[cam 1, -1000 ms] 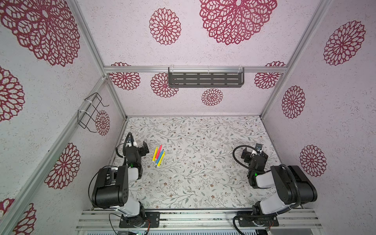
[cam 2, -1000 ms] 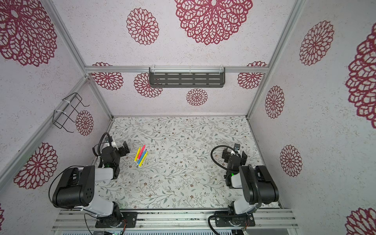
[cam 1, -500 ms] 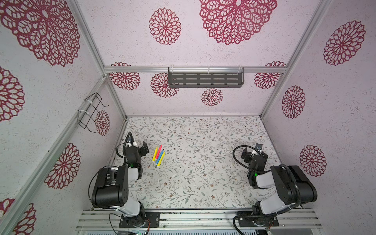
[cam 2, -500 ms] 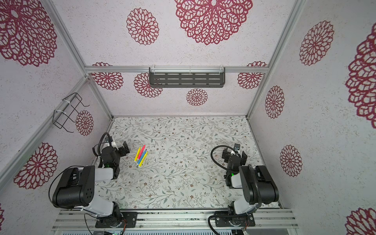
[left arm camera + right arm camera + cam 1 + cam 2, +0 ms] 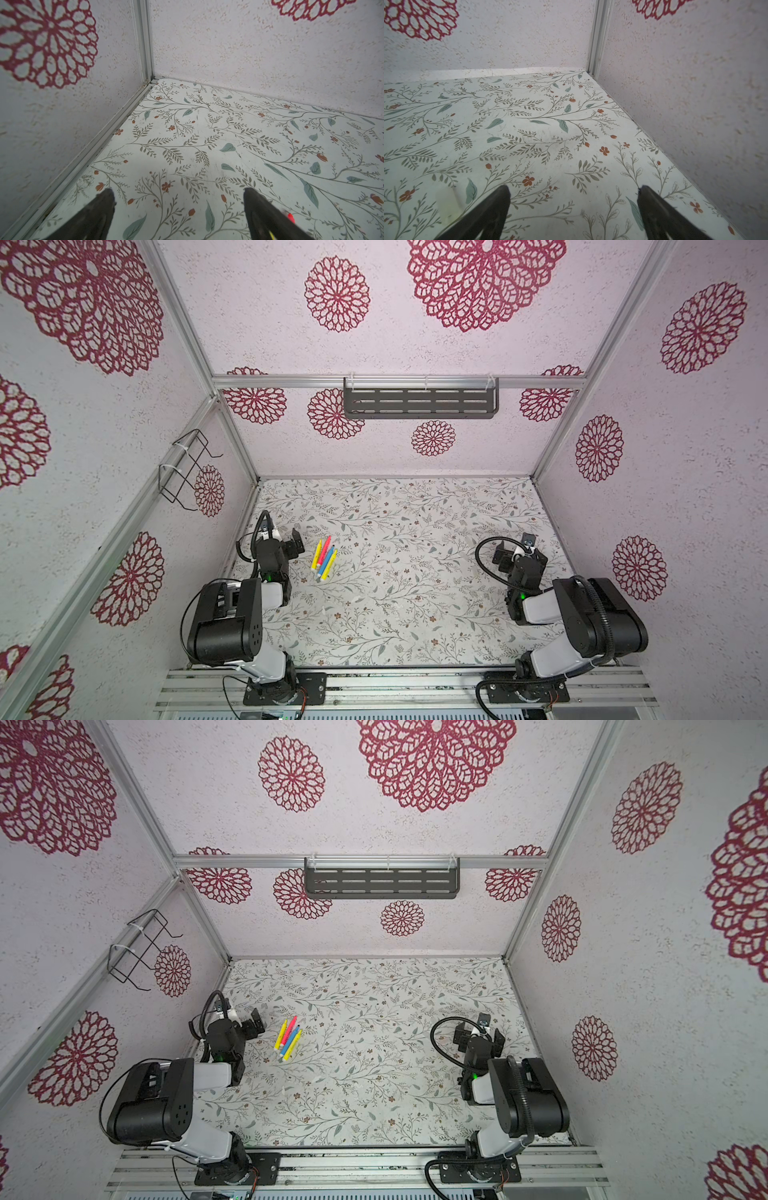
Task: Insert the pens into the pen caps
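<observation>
Currently, the pens [image 5: 324, 558] [image 5: 289, 1038] are seen lying flat on the floral table [image 5: 415, 531] in both top views. They are bunched side by side, nearly parallel and touching: yellow, red-pink and blue sticks are made out, four in all. The bunch is placed on the left part of the table, just beside the left gripper [image 5: 286, 541] [image 5: 245, 1021].

Left gripper: the jaws are held wide apart in the left wrist view [image 5: 177, 193], with only bare table between them. Nothing is gripped. A red pen tip [image 5: 291, 217] is seen just beside the outer side of one finger [image 5: 261, 209]; contact cannot be judged.

Right gripper [image 5: 519, 553] [image 5: 478, 1036]: it is held low over the right part of the table, well apart from the pens. The jaws are spread wide in the right wrist view [image 5: 574, 189] and nothing is held. A small pale translucent piece [image 5: 447, 205] is noted on the table near one finger; it cannot be identified.
</observation>
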